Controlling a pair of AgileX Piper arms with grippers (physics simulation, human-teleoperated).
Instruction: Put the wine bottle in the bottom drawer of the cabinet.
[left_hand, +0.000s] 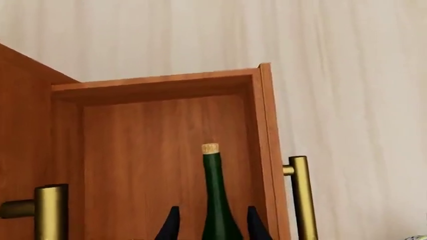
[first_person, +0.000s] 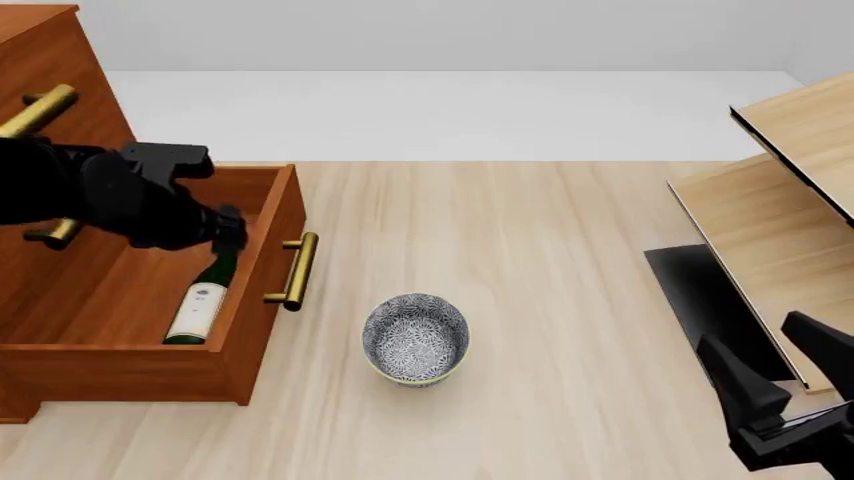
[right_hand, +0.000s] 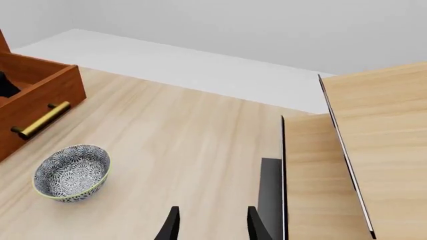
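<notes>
The wine bottle (first_person: 200, 303), dark green with a white label, rests inside the pulled-out bottom drawer (first_person: 262, 300) of the reddish-brown cabinet (first_person: 47, 60). My left gripper (first_person: 224, 240) hovers over the drawer at the bottle's far end. In the left wrist view its fingers (left_hand: 170, 225) stand open on either side of the wine bottle (left_hand: 215, 200), with gaps of wood showing, and the tan cork points away. The bottom drawer's wall (left_hand: 263, 150) and brass handle (left_hand: 299, 195) run alongside. My right gripper (first_person: 774, 358) is open and empty, far right near the table's front edge.
A patterned bowl (first_person: 416, 337) sits on the table just right of the drawer's brass handle (first_person: 299, 270). A pale light-wood shelf unit (first_person: 787, 210) with a dark panel (first_person: 694, 295) stands at the right, close to my right gripper (right_hand: 212, 225).
</notes>
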